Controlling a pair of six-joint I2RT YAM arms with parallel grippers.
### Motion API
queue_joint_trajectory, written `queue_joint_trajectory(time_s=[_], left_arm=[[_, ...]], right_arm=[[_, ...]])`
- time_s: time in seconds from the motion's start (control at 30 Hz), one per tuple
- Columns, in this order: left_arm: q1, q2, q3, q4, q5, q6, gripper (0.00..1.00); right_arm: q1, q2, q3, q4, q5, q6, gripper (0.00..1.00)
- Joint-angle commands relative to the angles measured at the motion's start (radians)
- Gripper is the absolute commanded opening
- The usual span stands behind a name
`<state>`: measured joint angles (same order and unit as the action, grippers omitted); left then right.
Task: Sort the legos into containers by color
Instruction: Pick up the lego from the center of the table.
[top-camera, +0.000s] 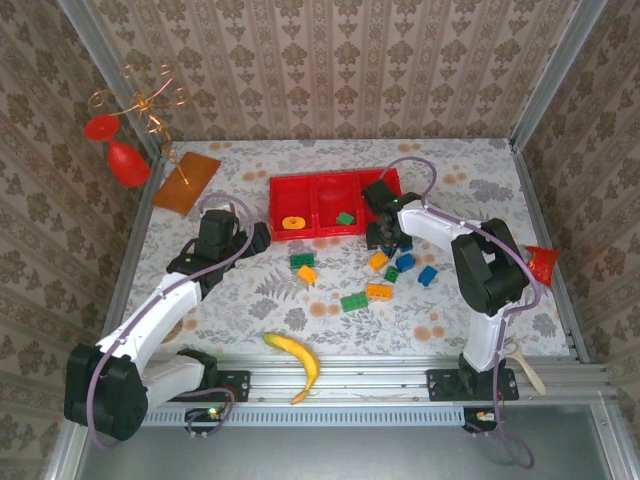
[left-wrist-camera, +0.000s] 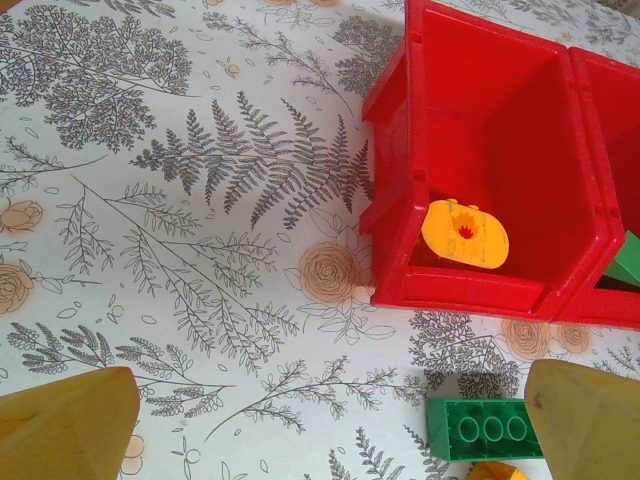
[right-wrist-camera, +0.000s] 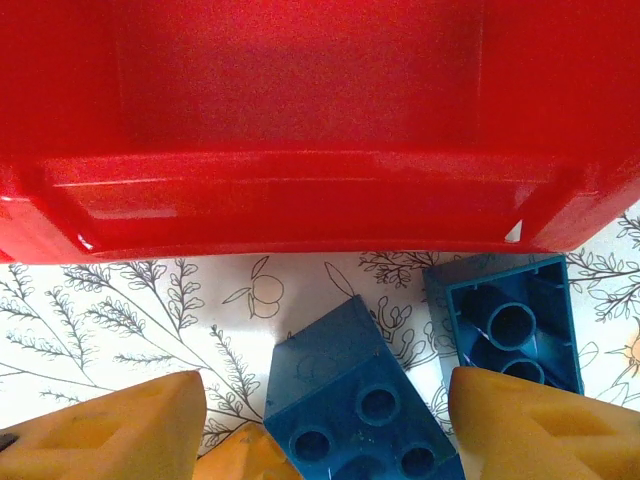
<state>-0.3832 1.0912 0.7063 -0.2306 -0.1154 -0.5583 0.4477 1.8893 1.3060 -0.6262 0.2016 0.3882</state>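
Observation:
The red tray (top-camera: 330, 187) of three compartments lies at the back. Its left compartment holds an orange round piece (top-camera: 293, 223) (left-wrist-camera: 463, 233), its middle one a green brick (top-camera: 345, 217). Several orange, green and blue legos lie loose in front of it. My right gripper (top-camera: 386, 240) (right-wrist-camera: 330, 430) hangs just before the tray's front wall (right-wrist-camera: 300, 200), open, with a tilted blue brick (right-wrist-camera: 355, 400) between its fingers and a gap on the left side. An upturned blue brick (right-wrist-camera: 515, 325) lies beside it. My left gripper (top-camera: 263, 237) (left-wrist-camera: 330, 430) is wide open over bare cloth, next to a green brick (left-wrist-camera: 485, 430).
A yellow banana (top-camera: 295, 360) lies near the front rail. An orange-brown board (top-camera: 187, 180) sits at the back left, with a red ornament (top-camera: 125, 160) beside it. A red packet (top-camera: 540, 262) rests at the right edge. Metal frame posts and papered walls close in the table.

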Motion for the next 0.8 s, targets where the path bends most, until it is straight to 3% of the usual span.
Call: queue_joint_trajectory(time_s=[0.0, 0.23, 0.53, 0.77], left_arm=[[0.010, -0.004, -0.010, 0.012, 0.004, -0.022, 1.00], [0.010, -0.002, -0.007, 0.015, 0.005, -0.022, 1.00], [0.010, 0.001, -0.004, 0.014, 0.010, -0.021, 1.00], [0.011, -0.005, -0.007, 0.008, 0.003, -0.020, 1.00]], right_arm=[[-0.006, 0.002, -0.003, 0.006, -0.013, -0.008, 0.60], [-0.004, -0.022, -0.029, 0.013, -0.046, 0.003, 0.46], [-0.004, 0.000, -0.024, 0.019, -0.044, 0.017, 0.45], [-0.004, 0.011, -0.013, 0.017, -0.040, 0.028, 0.34]])
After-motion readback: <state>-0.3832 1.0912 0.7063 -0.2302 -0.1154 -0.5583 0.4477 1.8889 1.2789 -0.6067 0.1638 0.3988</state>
